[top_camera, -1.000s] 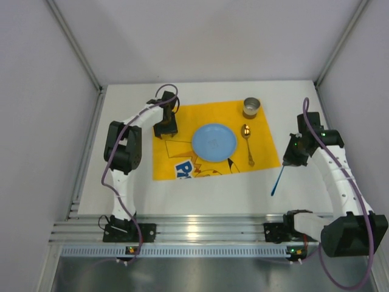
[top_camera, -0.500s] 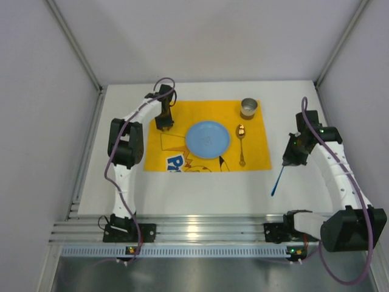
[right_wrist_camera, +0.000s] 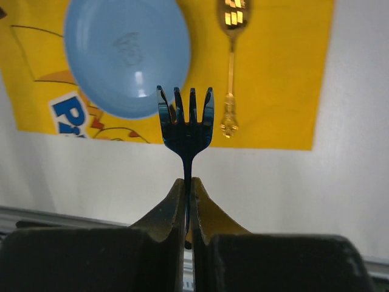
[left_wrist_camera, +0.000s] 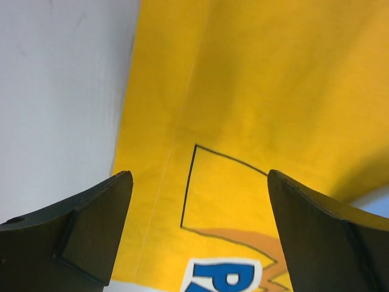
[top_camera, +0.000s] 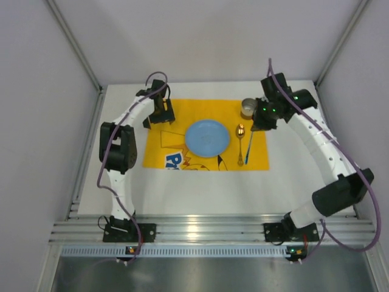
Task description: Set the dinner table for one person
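Both reach far: R pincer [right_wrist_camera: 187, 182] grips fork [right_wrist_camera: 186, 121], L pincer [left_wrist_camera: 197, 176] wide.

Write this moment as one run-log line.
left gripper: open, above yellow mat | right gripper: shut on blue fork | plate, spoon, cup: on mat

The right end effector [right_wrist_camera: 188, 181] hides the fork [right_wrist_camera: 186, 129] handle.

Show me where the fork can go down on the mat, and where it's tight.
Free: the mat strip between the plate and its left edge, and the table band along the mat's near edge. Crowded: right of the plate, where the spoon and cup sit and the right hand holds the fork.
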